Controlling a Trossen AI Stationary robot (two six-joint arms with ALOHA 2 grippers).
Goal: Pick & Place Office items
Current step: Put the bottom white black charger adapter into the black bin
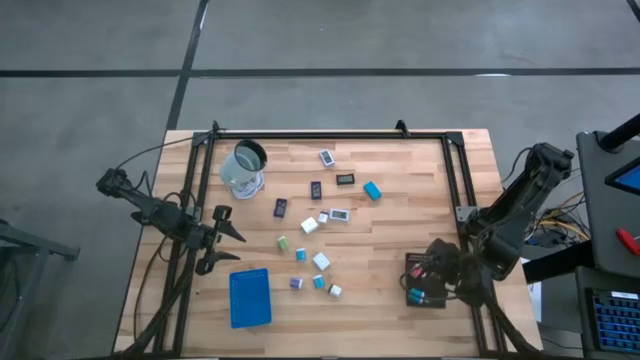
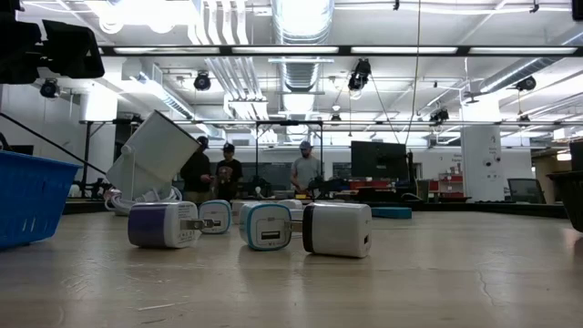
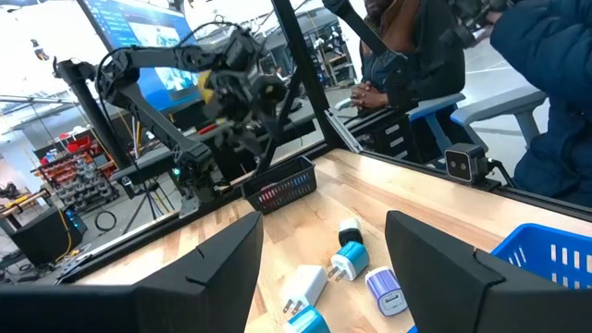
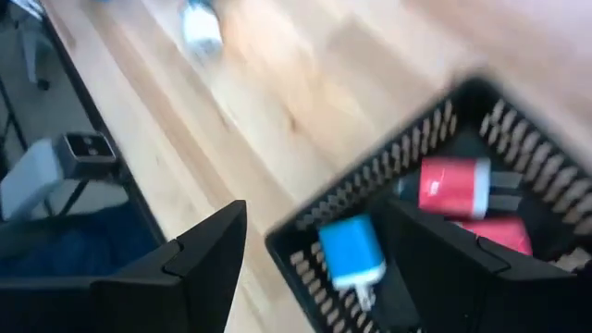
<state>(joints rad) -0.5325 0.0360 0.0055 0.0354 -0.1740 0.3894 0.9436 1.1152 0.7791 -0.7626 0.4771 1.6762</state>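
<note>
The office items are small charger-like blocks and flat labelled rectangles. Several lie scattered across the table's middle. The low view shows a purple-and-white one, a teal one and a white one resting on their sides. A blue block and red ones lie in the black tray at the near right. My right gripper hangs open and empty just above that tray, tipped downward. My left gripper stands open and level at the table's left side, pointing toward the items.
A blue tray sits near the front left edge. A grey cylinder stands tilted at the far left. A black frame runs along the table's edges. People stand in the room beyond the table.
</note>
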